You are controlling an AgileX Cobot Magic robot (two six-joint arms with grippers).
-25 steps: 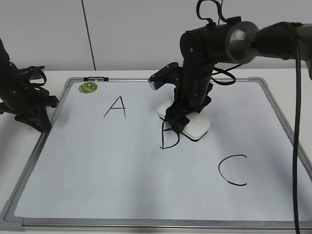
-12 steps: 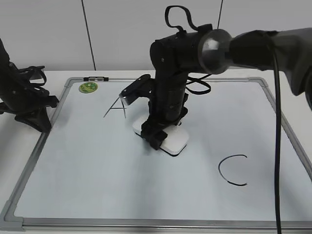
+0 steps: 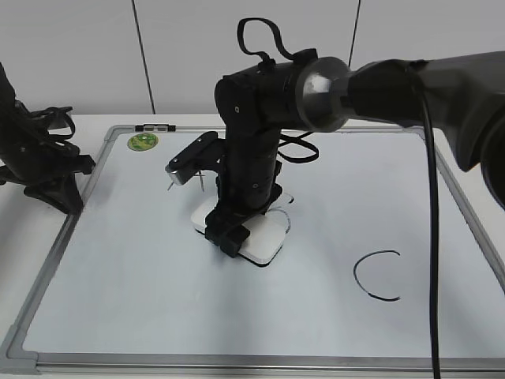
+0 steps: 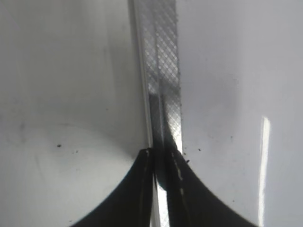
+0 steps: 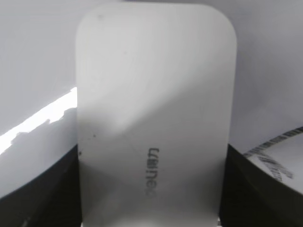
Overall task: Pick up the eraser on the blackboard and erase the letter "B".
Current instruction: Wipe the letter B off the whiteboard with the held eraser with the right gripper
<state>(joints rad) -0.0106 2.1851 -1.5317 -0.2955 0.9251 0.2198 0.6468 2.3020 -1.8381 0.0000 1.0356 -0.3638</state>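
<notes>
- The right end effector (image 3: 237, 229) is clenched on the eraser (image 3: 254, 234), one dark finger against each long side, as the right wrist view shows.
- The eraser (image 5: 154, 118) lies flat on the blackboard (image 3: 142, 268), directly beneath the right end effector, near the board's middle.
- In the exterior view the eraser's long axis runs at a slant, from upper left to lower right of the board; in the right wrist view it runs straight away from the camera, between the fingers.
- Only the right wrist view shows the grey lettering on the eraser's white top, near the end nearest the wrist.
- Only the exterior view shows the black "C" (image 3: 377, 275), well off to the lower right of the right end effector, and the green sticker (image 3: 143, 141) in the far left corner.
- A thin curved black stroke (image 3: 286, 222) shows just beside the eraser's far right edge.
- The left end effector (image 4: 161, 156) sits over the board's metal frame (image 4: 163, 71) at the bench edge; its fingertips stand almost together, holding nothing.
</notes>
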